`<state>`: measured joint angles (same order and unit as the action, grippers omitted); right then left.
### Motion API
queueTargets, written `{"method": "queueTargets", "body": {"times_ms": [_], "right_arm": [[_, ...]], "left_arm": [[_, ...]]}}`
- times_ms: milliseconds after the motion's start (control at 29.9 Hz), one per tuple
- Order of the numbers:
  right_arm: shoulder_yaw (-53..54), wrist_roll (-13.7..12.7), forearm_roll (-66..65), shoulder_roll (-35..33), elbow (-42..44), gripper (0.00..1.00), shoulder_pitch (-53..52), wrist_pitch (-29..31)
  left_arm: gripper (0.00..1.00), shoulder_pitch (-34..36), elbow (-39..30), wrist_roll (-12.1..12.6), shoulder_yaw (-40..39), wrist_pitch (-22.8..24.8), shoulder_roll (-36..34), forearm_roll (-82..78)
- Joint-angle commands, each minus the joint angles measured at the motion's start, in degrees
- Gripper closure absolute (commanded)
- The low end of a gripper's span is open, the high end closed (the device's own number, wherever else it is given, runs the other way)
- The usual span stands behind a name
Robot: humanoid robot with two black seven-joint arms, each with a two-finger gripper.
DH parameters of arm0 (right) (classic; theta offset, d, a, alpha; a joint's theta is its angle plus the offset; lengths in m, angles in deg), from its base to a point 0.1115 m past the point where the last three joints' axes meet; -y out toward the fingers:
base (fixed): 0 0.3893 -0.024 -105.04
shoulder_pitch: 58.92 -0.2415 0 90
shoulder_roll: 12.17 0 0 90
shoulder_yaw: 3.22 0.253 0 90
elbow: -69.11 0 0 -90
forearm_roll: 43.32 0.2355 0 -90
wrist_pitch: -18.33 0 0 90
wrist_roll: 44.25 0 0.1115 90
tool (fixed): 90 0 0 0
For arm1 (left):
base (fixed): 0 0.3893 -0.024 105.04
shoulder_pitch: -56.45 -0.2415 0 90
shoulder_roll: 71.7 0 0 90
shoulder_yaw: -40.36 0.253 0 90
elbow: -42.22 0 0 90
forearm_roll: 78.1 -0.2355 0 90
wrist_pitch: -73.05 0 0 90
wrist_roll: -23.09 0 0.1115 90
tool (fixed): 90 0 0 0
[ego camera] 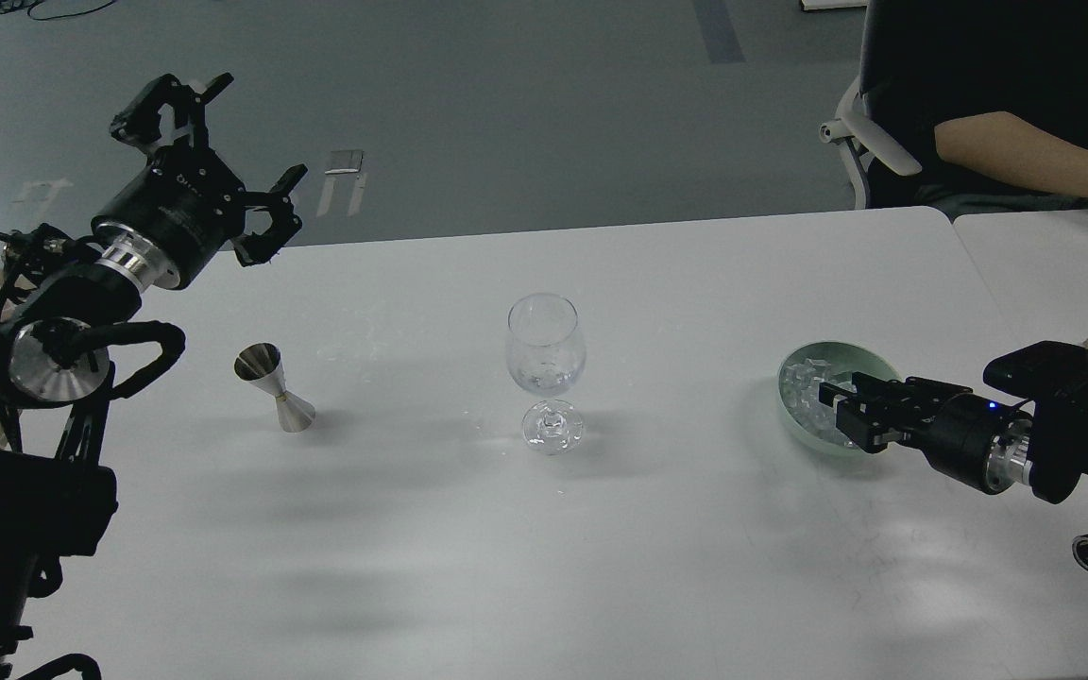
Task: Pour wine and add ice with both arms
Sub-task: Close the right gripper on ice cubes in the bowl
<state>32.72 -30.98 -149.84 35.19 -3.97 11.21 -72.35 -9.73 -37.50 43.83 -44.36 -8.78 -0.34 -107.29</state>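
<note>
The ice (804, 385) lay as a heap of small clear cubes in a pale green bowl (832, 354) on the right side of the white table (601, 548). The right gripper (827, 395) reached in over the bowl's near rim from the right, its dark tip down among the cubes; from where I stood the fingers ran together into one black shape, so I could not tell whether they were parted, closed, or had hold of a cube.

To the left of the bowl, near the middle of the table and well apart from it, stood a stemmed wine glass (546, 354), upright, with something clear glinting low in its bowl, though wine or ice I could not say. Further left again stood a small steel jigger (272, 387), tilted a little, its wide mouth up and to the left.

Above the table's far left corner hung the left gripper (223, 161), well clear of the jigger and holding nothing, its fingers spread wide.

Behind the table's far right corner a person's bare forearm (1026, 156) rested by a chair (860, 142)
</note>
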Motion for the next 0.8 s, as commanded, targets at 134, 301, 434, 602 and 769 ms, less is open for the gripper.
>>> {"method": "queueTargets", "body": {"times_ms": [134,301,434,602,769], "right_arm": [[0.00,0.00,0.00,0.37,0.23,0.56,0.00,0.59],[0.00,0.00,0.09,0.98,0.31,0.62,0.09,0.59],[0.00,0.00,0.09,1.16,0.31,0.78,0.09,0.59],[0.00,0.00,0.09,1.16,0.23,0.90,0.09,0.59],[0.18,0.00,0.44,1.07,-0.12,0.91,-0.26,0.59]], "left_arm": [[0.02,0.00,0.00,-0.08,0.00,0.00,0.01,0.00],[0.02,0.00,0.00,-0.08,0.00,0.00,0.01,0.00],[0.02,0.00,0.00,-0.08,0.00,0.00,0.01,0.00],[0.02,0.00,0.00,-0.08,0.00,0.00,-0.08,0.00],[0.02,0.00,0.00,-0.08,0.00,0.00,0.01,0.00]]}}
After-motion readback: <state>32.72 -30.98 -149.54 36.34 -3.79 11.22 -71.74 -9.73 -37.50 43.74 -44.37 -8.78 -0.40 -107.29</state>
